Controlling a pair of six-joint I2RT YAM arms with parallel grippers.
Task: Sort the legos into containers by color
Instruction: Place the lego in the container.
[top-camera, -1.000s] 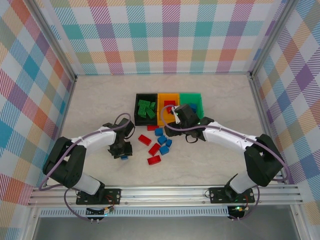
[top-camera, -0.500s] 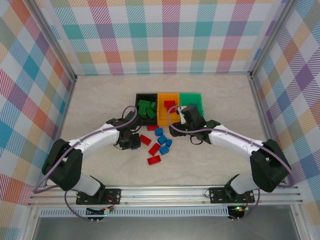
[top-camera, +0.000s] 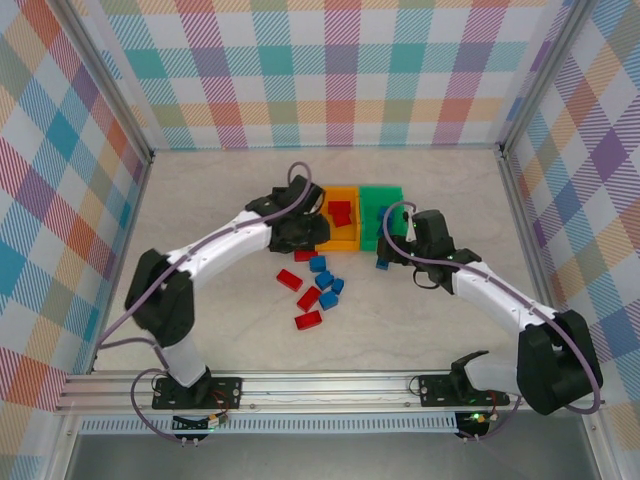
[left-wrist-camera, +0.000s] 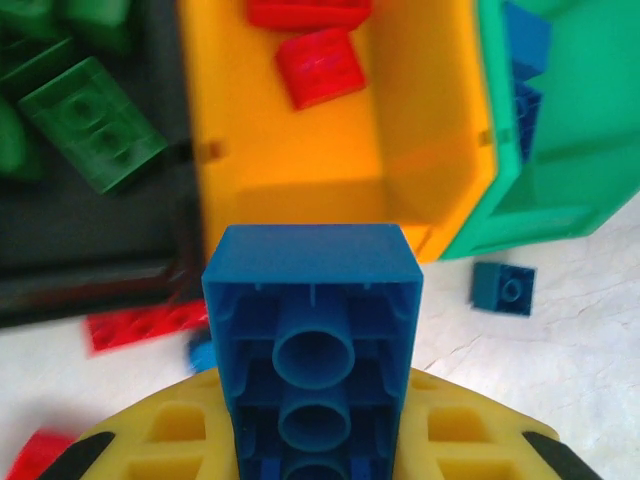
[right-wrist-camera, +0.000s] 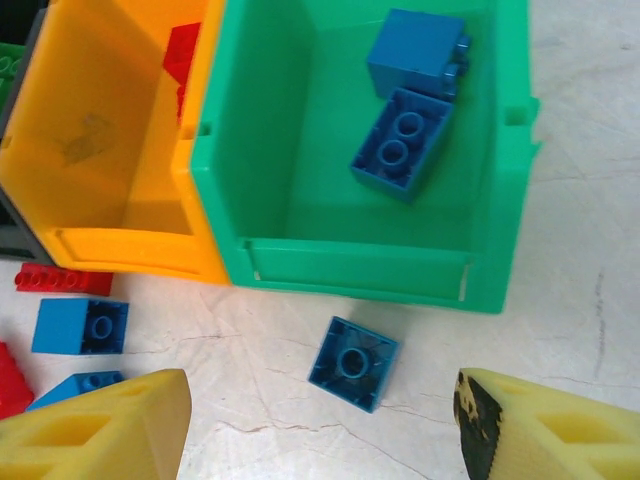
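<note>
- My left arm (top-camera: 215, 250) reaches far forward and to the right from its base, its white forearm slanting across the surface (top-camera: 200, 200).
- My left gripper (left-wrist-camera: 315, 440) is clamped on a blue brick (left-wrist-camera: 312, 300). The brick stands out from between my yellow fingers (left-wrist-camera: 170, 445), hollow underside toward my wrist camera.
- My right arm (top-camera: 500, 300) stretches forward and to the left, with the wrist bent downward.
- My right gripper (right-wrist-camera: 320, 430) points down at the surface, its yellow fingertips (right-wrist-camera: 100, 425) spread wide apart.

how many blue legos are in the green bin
2. One blue brick lies hollow underside up at the right of the green bin; a second blue brick, on its side, touches it beyond. The far end is cut off; more may be hidden.
</note>
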